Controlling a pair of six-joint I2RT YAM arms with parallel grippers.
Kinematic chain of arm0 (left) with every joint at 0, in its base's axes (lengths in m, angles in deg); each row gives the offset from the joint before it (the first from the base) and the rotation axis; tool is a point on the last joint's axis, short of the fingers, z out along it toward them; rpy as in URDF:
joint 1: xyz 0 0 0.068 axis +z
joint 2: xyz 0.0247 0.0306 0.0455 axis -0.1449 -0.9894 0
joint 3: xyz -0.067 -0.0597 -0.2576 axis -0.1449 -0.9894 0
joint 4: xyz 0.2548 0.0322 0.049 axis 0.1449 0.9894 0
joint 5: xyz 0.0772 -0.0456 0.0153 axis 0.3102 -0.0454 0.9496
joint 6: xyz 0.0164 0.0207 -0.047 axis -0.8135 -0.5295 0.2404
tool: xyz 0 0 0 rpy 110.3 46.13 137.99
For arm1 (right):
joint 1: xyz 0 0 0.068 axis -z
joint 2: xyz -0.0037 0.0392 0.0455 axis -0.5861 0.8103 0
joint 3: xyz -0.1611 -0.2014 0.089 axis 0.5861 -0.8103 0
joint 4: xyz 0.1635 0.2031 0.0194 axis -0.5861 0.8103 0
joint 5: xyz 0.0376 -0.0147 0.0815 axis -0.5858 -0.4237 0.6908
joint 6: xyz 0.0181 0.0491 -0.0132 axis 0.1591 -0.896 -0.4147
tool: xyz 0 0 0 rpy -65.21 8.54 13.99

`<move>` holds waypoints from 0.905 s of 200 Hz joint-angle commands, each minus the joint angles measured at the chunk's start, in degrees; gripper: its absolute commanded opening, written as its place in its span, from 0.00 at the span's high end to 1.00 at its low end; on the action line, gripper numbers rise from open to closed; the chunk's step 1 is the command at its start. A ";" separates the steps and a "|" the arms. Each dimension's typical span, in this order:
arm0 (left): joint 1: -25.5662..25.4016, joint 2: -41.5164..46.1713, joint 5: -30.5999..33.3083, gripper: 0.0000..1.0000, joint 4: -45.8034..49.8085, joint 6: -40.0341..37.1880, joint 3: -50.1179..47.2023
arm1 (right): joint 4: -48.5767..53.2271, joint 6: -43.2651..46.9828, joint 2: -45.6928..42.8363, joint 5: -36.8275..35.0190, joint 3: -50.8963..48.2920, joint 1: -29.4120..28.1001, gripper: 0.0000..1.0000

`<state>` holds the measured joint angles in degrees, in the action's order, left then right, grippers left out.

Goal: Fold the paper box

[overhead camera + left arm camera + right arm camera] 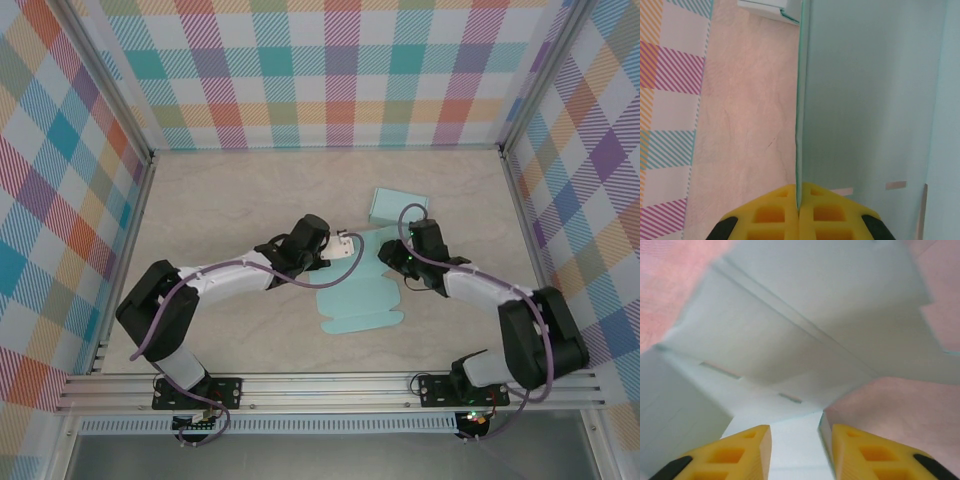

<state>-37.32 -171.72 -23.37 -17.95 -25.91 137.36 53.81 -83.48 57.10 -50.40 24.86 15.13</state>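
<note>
The paper box (358,302) is a pale teal die-cut sheet lying partly flat at the table's middle, with one panel raised between the two grippers. My left gripper (345,244) is shut on the thin edge of that upright panel (865,100), and its yellow fingertips (775,210) pinch the sheet where they meet (799,194). From the other side my right gripper (388,252) reaches over the sheet. Its jaws (796,434) stand apart, with a narrow flap (792,450) of the box lying between them and the creased panels (790,340) beyond.
A second teal box (398,207), folded up, sits just behind the grippers, and its corner is also visible in the left wrist view (767,9). Plaid walls and metal frame posts (135,150) close in the beige table (230,200) on three sides.
</note>
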 commanded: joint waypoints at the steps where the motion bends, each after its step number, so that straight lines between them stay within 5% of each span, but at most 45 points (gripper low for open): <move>1: -0.89 -0.49 2.86 1.00 -4.27 -5.11 -2.39 | 8.76 3.71 -6.69 -2.23 -1.02 1.50 0.60; 65: -3.99 -1.92 10.61 1.00 -20.11 -13.76 -9.09 | 17.29 9.24 -14.68 0.57 2.62 12.27 0.55; 107: -5.49 -2.74 13.68 1.00 -31.50 -18.04 -12.40 | 14.65 11.16 -5.85 12.47 7.82 20.28 0.56; 181: -7.02 -6.90 16.99 1.00 -45.75 -25.49 -14.27 | 11.12 17.81 10.49 14.96 15.46 22.82 0.59</move>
<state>-43.59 -176.95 -8.29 -57.78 -48.25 123.77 67.58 -69.51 64.75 -37.31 37.47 37.75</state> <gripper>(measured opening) 0.051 0.415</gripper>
